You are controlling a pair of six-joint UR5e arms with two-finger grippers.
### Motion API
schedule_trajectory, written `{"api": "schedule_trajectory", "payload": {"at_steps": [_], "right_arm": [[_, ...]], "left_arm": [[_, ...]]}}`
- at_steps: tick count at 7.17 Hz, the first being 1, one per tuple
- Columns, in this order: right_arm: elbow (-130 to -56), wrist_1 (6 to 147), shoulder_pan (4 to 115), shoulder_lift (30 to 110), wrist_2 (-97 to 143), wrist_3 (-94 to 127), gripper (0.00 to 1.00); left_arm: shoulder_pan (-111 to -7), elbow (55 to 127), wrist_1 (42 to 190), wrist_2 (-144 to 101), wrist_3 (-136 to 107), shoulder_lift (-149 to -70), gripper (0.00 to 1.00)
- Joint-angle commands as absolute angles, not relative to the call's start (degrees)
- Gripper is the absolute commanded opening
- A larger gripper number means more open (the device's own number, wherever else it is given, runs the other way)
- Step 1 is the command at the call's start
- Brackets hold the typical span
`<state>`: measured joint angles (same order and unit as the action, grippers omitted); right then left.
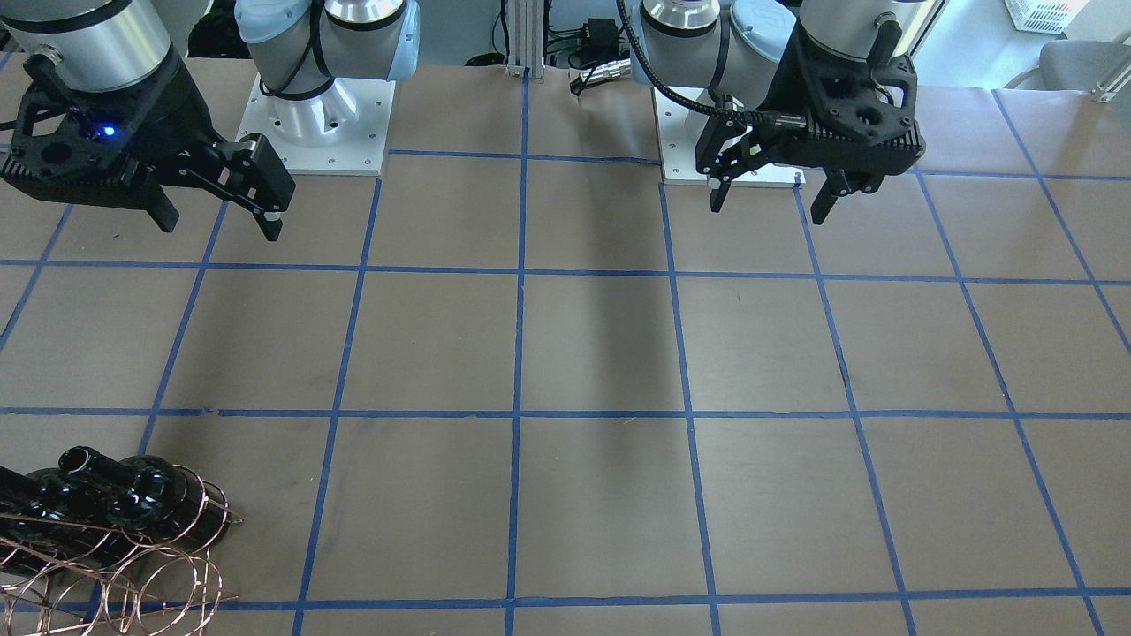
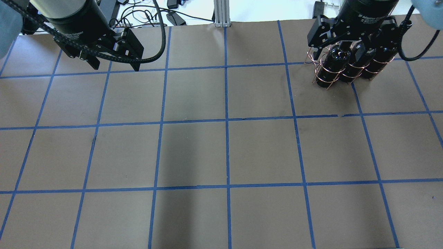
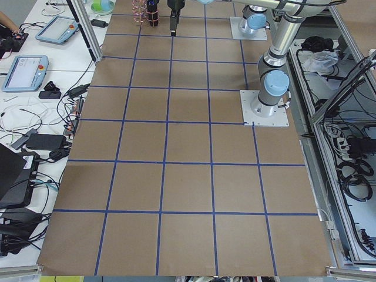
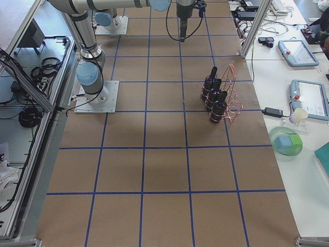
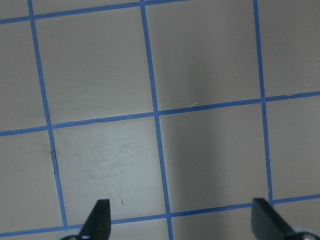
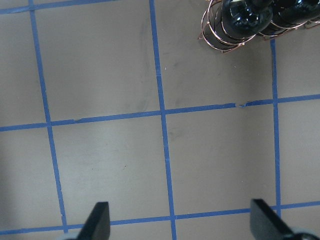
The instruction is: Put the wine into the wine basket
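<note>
Three dark glass wine bottles (image 2: 334,64) stand upright in the copper wire wine basket (image 2: 323,83) at the table's far right. They also show in the exterior right view (image 4: 218,108), with the basket's handle (image 4: 234,77) behind them. My right gripper (image 2: 337,52) hangs open above bare table beside the bottles and holds nothing. The right wrist view shows its open fingers (image 6: 97,220) and the bottle shoulders (image 6: 245,15) at the top edge. My left gripper (image 2: 116,64) is open and empty, high over the far left; its fingers (image 5: 100,220) are wide apart over bare table.
Brown paper with a blue tape grid covers the table (image 2: 225,152). The arm bases (image 1: 322,115) stand on white plates at the robot's side. Benches with tablets and cables (image 4: 303,51) lie past the table's far edge.
</note>
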<state>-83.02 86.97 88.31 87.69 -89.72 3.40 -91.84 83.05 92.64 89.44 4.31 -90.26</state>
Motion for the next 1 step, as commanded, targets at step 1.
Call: {"api": "schedule_trajectory", "payload": {"at_steps": [1], "right_arm": [[-83.23,87.01,89.03,87.63,-90.09,3.43,1.0]], "left_arm": [[-91.85,83.14,92.64,89.47,4.31,-90.26,1.0]]}}
